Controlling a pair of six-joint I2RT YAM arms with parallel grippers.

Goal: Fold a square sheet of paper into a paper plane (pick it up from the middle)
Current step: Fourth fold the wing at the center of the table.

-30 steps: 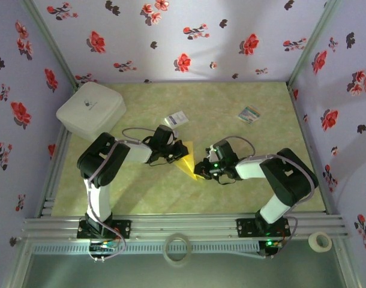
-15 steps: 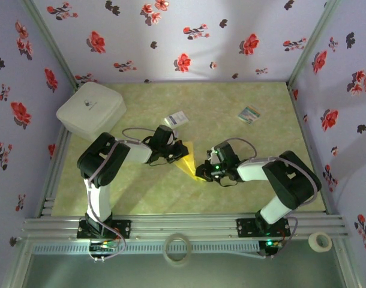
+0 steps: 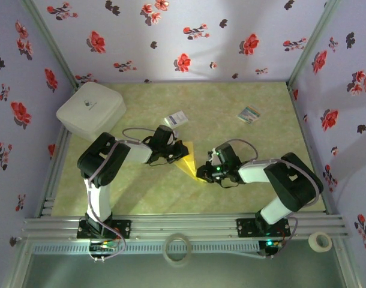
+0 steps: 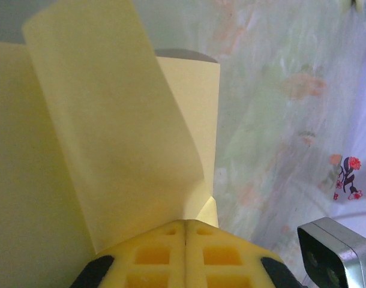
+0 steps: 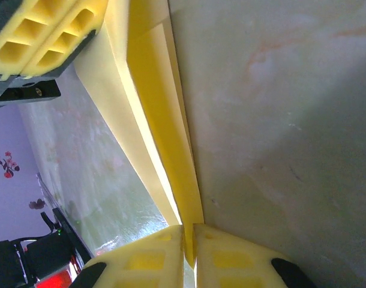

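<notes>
- square sheet of paper: yellow, already folded partway into a narrow layered wedge, mid-table between the two arms. Can't tell if it is resting on the table or just off it.
- left gripper: pads pressed together on one end of the sheet. A loose flap curls up out of the pinch.
- right gripper: pads slightly open around the opposite narrow end, with the stacked folded edges running straight in between them.
- Step, my read: laying the loose flap over and setting a lengthwise crease. The plane is not finished.
- To do it well: get both pinches firm with light tension and no twist, and line the edges up before pressing. Thin paper will likely skew or tear if pulled unevenly.
- Around: small white card near, just beyond the left gripper; striped card and white box well apart; tape rolls on the near rail.
- In the way: nothing loose. The two grippers sit near each other, so there is a risk of a bump.
</notes>
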